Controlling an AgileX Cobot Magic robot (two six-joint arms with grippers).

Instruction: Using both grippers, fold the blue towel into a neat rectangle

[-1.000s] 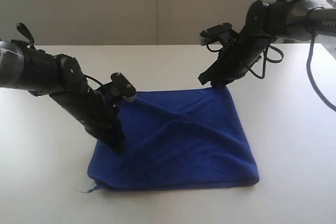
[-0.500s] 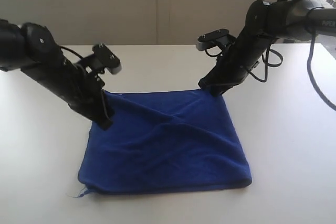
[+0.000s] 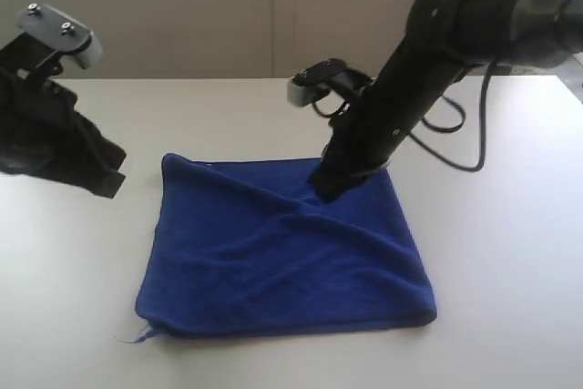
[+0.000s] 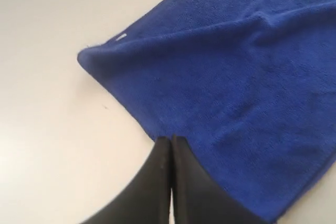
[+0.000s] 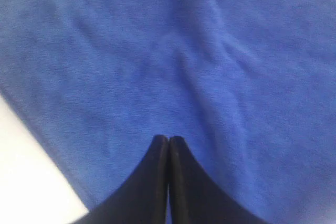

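Jaws closed tight on both arms, nothing held: left clear of blue towel (image 3: 282,252) folded on tabletop (image 3: 510,252), right tip above it. Might snag plush, dragging fold crooked.

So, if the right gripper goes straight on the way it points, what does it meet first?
The blue towel: the shut right gripper points down into the cloth near one edge. The tips are still above it.
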